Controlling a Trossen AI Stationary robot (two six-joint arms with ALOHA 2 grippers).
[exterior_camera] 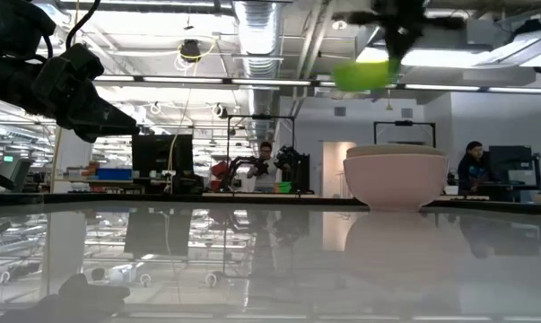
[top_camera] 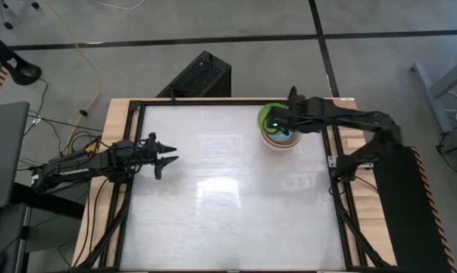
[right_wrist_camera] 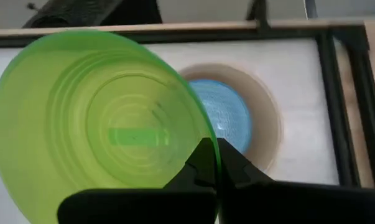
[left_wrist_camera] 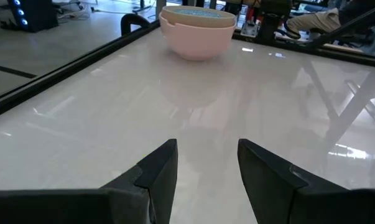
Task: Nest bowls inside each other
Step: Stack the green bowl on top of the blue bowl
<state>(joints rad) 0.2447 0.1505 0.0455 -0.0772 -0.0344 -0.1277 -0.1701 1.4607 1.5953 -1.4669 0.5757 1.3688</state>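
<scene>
A bright green bowl [right_wrist_camera: 94, 124] hangs in the air above the far right of the table, with my right gripper [right_wrist_camera: 213, 155] shut on it. Below it, a stack of nested bowls [exterior_camera: 396, 179] rests on its base on the table: a salmon-pink outer bowl [left_wrist_camera: 196, 37], a beige one inside it, and a blue bowl [right_wrist_camera: 227, 118] innermost. In the high view the green bowl [top_camera: 270, 117] overlaps the stack's far-left side. My left gripper [top_camera: 167, 155] stands open and still at the table's left, touching nothing. My right gripper pinches the green bowl's rim [right_wrist_camera: 206, 146], one finger inside the bowl and one outside. The fingers slant down from above. The bowl is lifted clear over the stack and tilted, its opening turned toward the wrist camera.
Black frame rails [top_camera: 334, 163] run along the table's edges close to the stack. A black box [top_camera: 198, 76] stands beyond the far edge. The white tabletop [top_camera: 228, 205] is bare through the middle and near side. People [exterior_camera: 472, 166] show in the room behind.
</scene>
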